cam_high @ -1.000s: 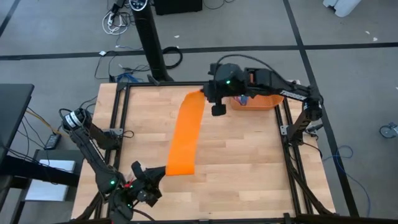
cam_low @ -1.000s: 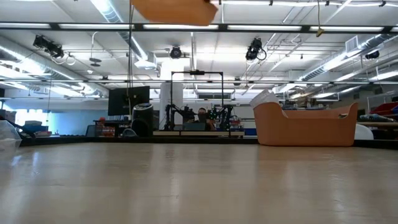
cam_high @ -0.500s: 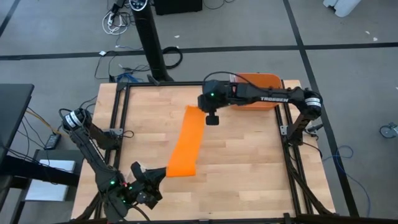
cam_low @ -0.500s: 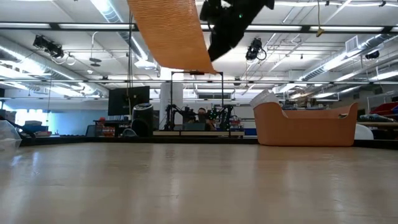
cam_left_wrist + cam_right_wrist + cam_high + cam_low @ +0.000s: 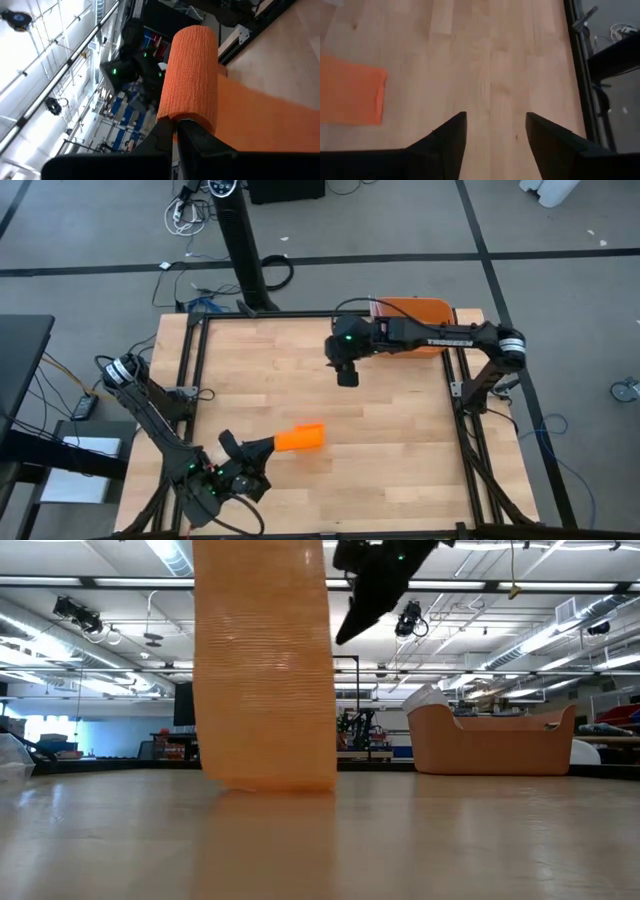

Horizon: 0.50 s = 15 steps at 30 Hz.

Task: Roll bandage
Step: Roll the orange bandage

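Currently, scene: wooden table inside a black frame, two dark arms working over it.
Bandage: bright orange strip, held up over the near-left part of the table in the high view; one end is pinched, and the rest hangs down from the left gripper.
Bandage, low view: shows as a broad orange ribbed band hanging close to the camera, lower edge touching or just above the table; cannot tell which.
Bandage, left wrist view: cloth folds over the fingertips like a thick ribbed roll, more strip hanging down behind it.
Left gripper: at the near-left corner of the table, fingers pressed together on the end of the bandage; grip visible in the left wrist view.
Right gripper: up in the air over the far middle of the table, fingers spread, nothing between them; in the right wrist view both dark fingers stand apart over bare wood, with the orange strip hanging well off to one side.
Right arm, low view: dark gripper high above the table, apart from the band.
Orange bin: rigid tub at the far-right corner, behind the right arm; in the low view it sits on the table right of the band.
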### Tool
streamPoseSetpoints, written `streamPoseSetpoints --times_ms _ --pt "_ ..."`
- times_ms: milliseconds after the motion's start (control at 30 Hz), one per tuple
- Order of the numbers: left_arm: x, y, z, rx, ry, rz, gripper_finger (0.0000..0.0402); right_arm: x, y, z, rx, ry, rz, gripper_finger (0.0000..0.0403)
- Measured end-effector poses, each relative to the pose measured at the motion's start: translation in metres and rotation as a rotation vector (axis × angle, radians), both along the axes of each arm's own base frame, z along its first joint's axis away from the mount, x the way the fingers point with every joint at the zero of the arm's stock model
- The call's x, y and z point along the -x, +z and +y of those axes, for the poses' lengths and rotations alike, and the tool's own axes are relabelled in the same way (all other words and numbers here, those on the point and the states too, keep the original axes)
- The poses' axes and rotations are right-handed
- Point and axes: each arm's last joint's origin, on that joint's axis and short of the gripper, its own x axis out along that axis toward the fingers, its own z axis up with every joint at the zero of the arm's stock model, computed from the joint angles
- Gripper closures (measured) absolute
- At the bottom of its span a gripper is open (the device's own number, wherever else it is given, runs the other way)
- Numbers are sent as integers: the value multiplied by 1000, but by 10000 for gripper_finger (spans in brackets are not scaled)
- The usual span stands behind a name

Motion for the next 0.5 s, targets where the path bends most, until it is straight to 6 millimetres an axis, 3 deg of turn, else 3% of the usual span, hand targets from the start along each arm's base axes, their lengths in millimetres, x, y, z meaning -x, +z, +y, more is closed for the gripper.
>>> streamPoseSetpoints --times_ms 67,167,367,500 --pt "0 -1 1 14 1 -11 387 11 -8 2 -39 -5 -21 188" --pt "-1 -2 1 5 3 -4 387 28 -37 10 -67 -15 -76 187" --pt "-7 9 18 32 52 -27 387 58 -104 52 -125 62 -376 187" --pt "-10 20 33 39 90 -33 387 76 -130 76 -199 109 -562 188"
